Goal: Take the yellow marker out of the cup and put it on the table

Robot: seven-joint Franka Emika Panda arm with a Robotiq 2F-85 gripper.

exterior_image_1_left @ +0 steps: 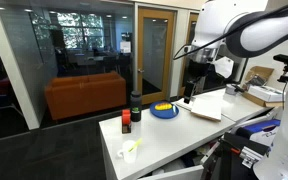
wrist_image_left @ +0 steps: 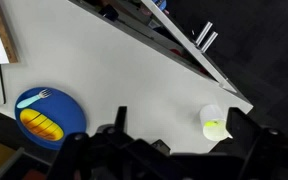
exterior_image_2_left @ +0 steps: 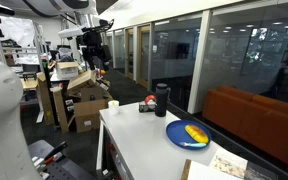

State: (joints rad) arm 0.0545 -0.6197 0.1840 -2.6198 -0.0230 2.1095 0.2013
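Observation:
The small white cup (wrist_image_left: 213, 118) stands near one end of the white table (wrist_image_left: 134, 70), with the yellow marker (wrist_image_left: 216, 128) inside it. The cup also shows in both exterior views (exterior_image_1_left: 130, 152) (exterior_image_2_left: 113, 104), and the marker's yellow tip (exterior_image_1_left: 133, 145) sticks out of it. My gripper (wrist_image_left: 177, 135) is open and empty. It hangs high above the table (exterior_image_1_left: 191, 85) (exterior_image_2_left: 93, 58), well clear of the cup. In the wrist view the cup lies just inside my right-hand finger.
A blue plate (wrist_image_left: 50, 115) (exterior_image_1_left: 164, 110) (exterior_image_2_left: 188, 135) holds a rounder yellow object. A dark bottle (exterior_image_1_left: 136, 103) (exterior_image_2_left: 162, 98) and a red-orange item (exterior_image_1_left: 126, 120) stand between plate and cup. Papers (exterior_image_1_left: 206, 106) lie at the table's other end. Cardboard boxes (exterior_image_2_left: 84, 100) sit beyond the table.

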